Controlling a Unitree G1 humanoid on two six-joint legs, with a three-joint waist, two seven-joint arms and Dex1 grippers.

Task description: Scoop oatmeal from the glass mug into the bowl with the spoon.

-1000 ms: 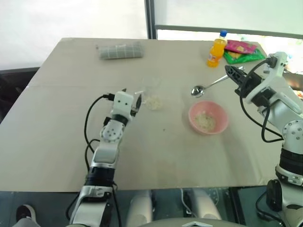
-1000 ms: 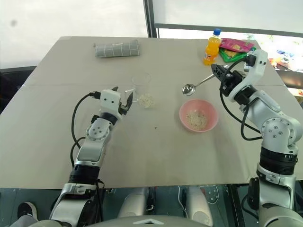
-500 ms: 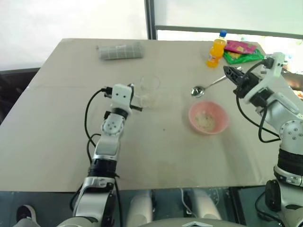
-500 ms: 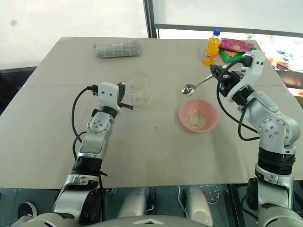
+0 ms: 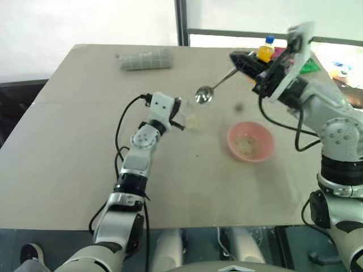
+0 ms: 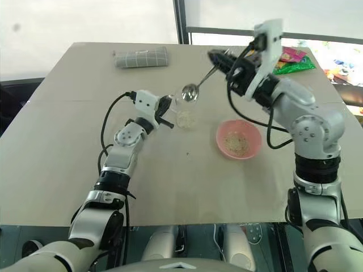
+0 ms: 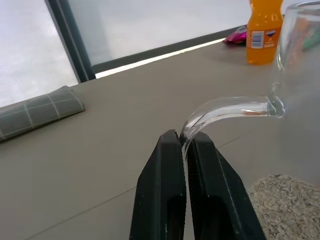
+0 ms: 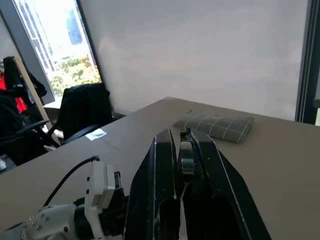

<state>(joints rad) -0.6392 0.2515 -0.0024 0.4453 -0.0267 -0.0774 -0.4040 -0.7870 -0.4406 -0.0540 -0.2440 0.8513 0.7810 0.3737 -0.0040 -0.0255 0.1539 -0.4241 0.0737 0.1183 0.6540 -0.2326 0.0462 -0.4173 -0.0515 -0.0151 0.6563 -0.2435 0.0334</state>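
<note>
My left gripper [image 7: 184, 142] is clamped on the mug's [image 7: 300, 75] clear handle, fingers [image 7: 162, 185] pinched together with the glass between them. Mug stands mid-table, upright as far as I can tell, oatmeal [image 6: 185, 119] heaped at its base.

My right gripper [image 5: 243, 61] is closed tight on the end of the spoon's [image 5: 215, 84] handle. Spoon is held in the air, sloping down toward my left, its small bowl [image 6: 189, 93] hanging above the mug rim. I can't tell if there's anything in it.

Pink bowl [image 5: 250, 141] sits on the table [image 5: 68, 170] to the right of the mug, well apart from it, with pale flakes in the middle. It's below and right of the spoon, touching nothing.

Other stuff: orange bottle [image 7: 265, 31] with blue cap at the far right edge, coloured packets [image 6: 292, 59] next to it. Folded grey checked cloth [image 5: 144, 60] at the far left side. In my right wrist view, a dark chair [image 8: 82, 112] stands beyond the table edge, near a window.
</note>
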